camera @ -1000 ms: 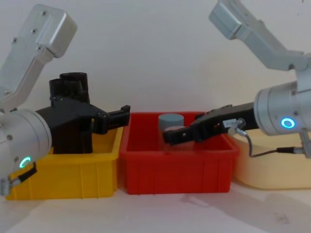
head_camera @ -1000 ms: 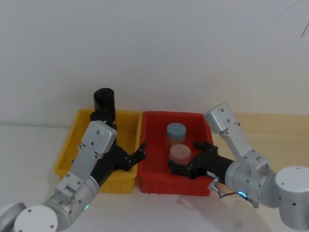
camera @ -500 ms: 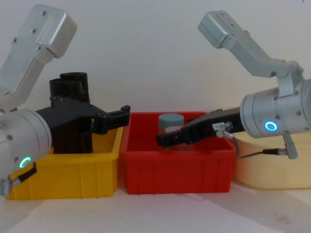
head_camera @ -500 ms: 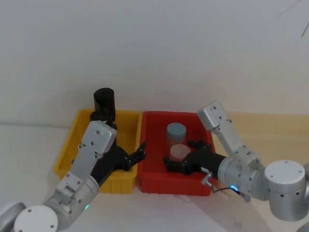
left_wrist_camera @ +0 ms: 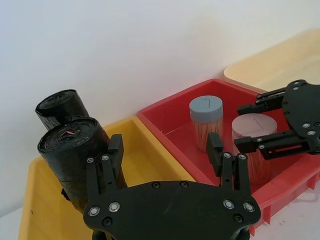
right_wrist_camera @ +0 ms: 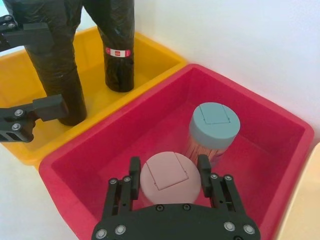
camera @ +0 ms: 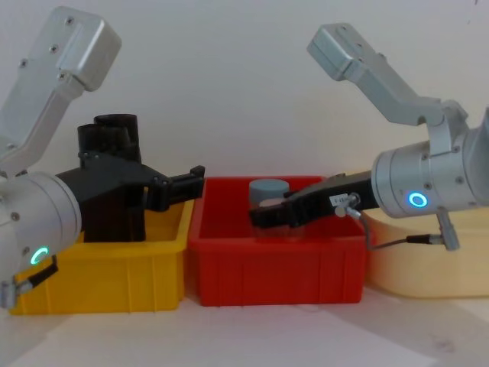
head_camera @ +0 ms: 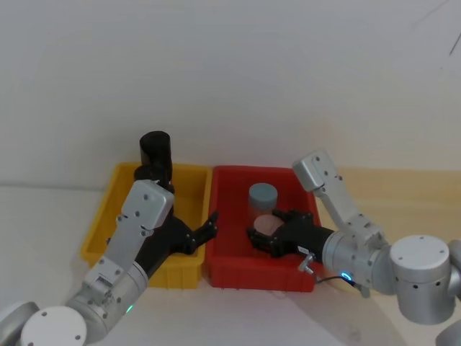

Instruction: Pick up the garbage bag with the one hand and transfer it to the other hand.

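Wall [head_camera: 230, 72]: plain white, behind both claws.
Table [camera: 252, 336]: white, beneath them.
Left claw [left_wrist_camera: 165, 142]: wide open, empty, over the yellow bin [left_wrist_camera: 150, 162].
Right claw [right_wrist_camera: 168, 162]: open astride a pink-lidded jar [right_wrist_camera: 167, 182] in the red bin [right_wrist_camera: 270, 135].
Garbage bag [right_wrist_camera: 55, 75]: upright, just outside a left-claw finger.

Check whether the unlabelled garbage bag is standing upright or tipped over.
Upright: the garbage bag stands on end in the yellow bin, beside the labelled roll.

The garbage bag [right_wrist_camera: 55, 65], a tall, plain black roll of glossy plastic, stands upright in the yellow bin [right_wrist_camera: 150, 55]. The slim black, green-ringed left gripper [left_wrist_camera: 165, 147] hangs just beside it, fingers spread. The blue-ringed right gripper [right_wrist_camera: 168, 165] straddles a pink-lidded jar [right_wrist_camera: 167, 182], fingers apart.
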You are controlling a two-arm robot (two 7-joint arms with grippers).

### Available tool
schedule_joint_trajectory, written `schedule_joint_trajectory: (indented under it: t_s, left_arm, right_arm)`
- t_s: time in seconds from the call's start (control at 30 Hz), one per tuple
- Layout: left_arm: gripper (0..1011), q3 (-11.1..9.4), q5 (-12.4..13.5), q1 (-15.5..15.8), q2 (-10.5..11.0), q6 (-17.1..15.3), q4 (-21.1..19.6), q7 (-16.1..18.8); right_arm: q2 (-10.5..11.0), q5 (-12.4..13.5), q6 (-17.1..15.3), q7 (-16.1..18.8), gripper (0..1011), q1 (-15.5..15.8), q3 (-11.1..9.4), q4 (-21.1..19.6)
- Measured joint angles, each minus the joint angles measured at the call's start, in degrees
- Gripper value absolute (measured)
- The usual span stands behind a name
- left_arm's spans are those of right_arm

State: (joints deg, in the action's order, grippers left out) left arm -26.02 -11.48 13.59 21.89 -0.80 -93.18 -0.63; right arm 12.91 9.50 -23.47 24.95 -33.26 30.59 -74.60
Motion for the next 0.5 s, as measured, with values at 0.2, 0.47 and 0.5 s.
schedule_joint_trajectory:
  t_s: [0.2, 0.47, 0.5]
  left_arm:
    - [1002, 0.0, 0.0, 0.0, 0.0, 0.0, 0.0, 0.0]
    - [1002, 0.0, 0.0, 0.0, 0.0, 0.0, 0.0, 0.0]
    - [1002, 0.0, 0.0, 0.0, 0.0, 0.0, 0.0, 0.0]
  right_arm:
    - [0.03, -0.12, 0.13, 0.02, 665, -0.06, -0.13, 0.01]
    - [0.82, -0.51, 0.58, -0.63, 665, 0.41, -1.04, -2.1]
    - [1.08, -0.58, 0.67, -0.89, 665, 0.51, -1.3, -2.67]
